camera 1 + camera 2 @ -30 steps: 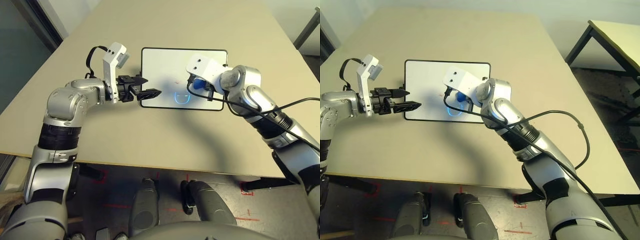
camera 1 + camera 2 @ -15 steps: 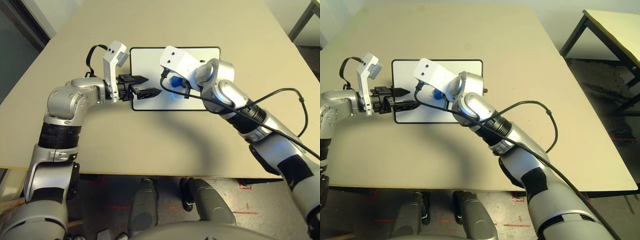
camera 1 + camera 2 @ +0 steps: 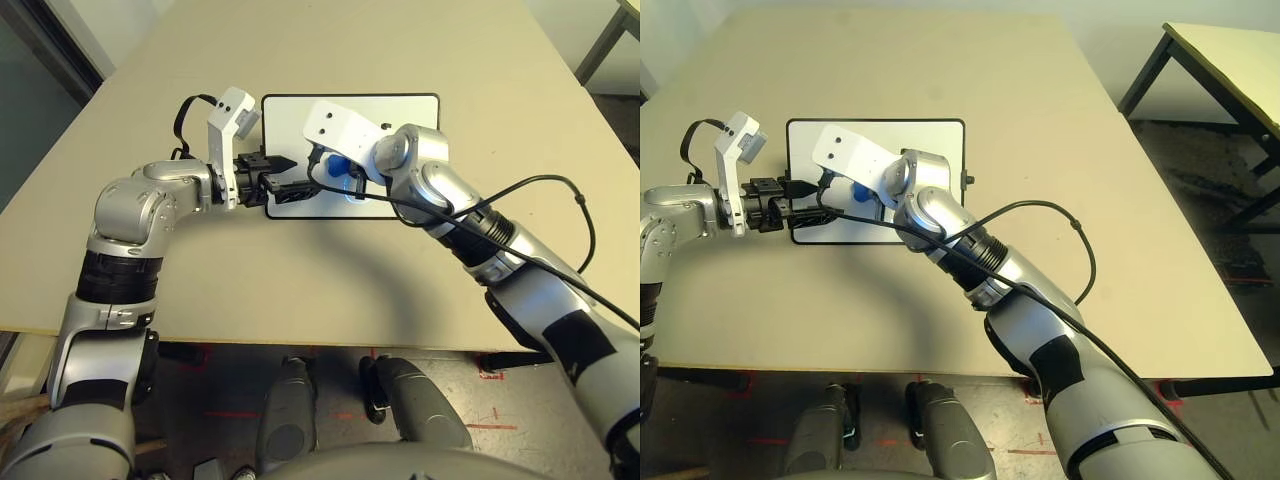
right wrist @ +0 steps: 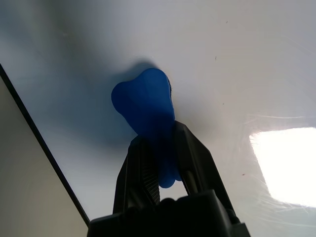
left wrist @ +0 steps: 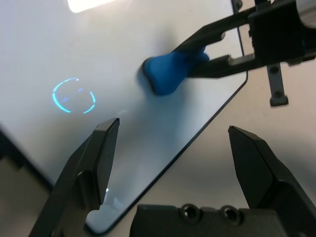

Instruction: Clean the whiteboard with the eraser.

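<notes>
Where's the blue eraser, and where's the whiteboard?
Blue eraser (image 4: 148,98): right wrist view, on its wide end, sticking out past the fingers.
Whiteboard (image 3: 410,109): left eye view, on the beige table top.

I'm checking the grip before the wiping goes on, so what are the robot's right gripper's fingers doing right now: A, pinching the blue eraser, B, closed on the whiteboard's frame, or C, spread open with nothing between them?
A: the right gripper has its two fingers closed on the narrow middle of the blue eraser.
</notes>
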Controlling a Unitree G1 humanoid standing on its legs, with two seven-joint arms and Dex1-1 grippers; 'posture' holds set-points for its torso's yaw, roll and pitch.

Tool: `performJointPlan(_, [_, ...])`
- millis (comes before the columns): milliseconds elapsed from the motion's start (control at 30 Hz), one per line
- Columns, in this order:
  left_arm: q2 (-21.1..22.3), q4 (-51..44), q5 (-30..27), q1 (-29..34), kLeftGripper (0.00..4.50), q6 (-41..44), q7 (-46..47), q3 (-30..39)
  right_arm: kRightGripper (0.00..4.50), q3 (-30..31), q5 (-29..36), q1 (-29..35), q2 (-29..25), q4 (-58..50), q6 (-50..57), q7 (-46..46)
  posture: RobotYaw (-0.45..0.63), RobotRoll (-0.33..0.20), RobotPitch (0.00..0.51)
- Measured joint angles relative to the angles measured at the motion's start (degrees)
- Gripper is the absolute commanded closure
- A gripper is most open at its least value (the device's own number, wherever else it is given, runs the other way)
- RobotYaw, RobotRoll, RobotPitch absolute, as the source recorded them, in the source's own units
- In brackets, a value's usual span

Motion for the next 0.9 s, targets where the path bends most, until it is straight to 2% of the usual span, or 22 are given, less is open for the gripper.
performJointPlan(233, [-0.2, 0.1, 0.1, 0.0, 0.00, -0.1, 0.0, 0.0, 3.90, -1.9, 0.0, 3.8, -8.1, -3.6, -0.8, 0.7, -0.09, 0.000, 0.196])
performJointPlan(433, [-0.3, 0.5, 0.1, 0.0, 0.00, -0.2, -0.2, -0.1, 3.90, -2.0, -0.1, 4.7, -10.1, -4.5, -0.3, 1.7, -0.09, 0.000, 0.198])
performJointPlan(633, [-0.4, 0.9, 0.2, -0.1, 0.00, -0.2, -0.3, -0.1, 3.90, -2.2, -0.3, 3.1, -6.2, -2.7, 1.1, 1.0, -0.09, 0.000, 0.203])
performJointPlan(900, [-0.8, 0.8, 0.2, -0.2, 0.00, -0.2, -0.3, -0.1, 3.90, -2.0, -0.2, -2.6, 4.4, 4.8, 0.6, -1.1, -0.08, 0.000, 0.206])
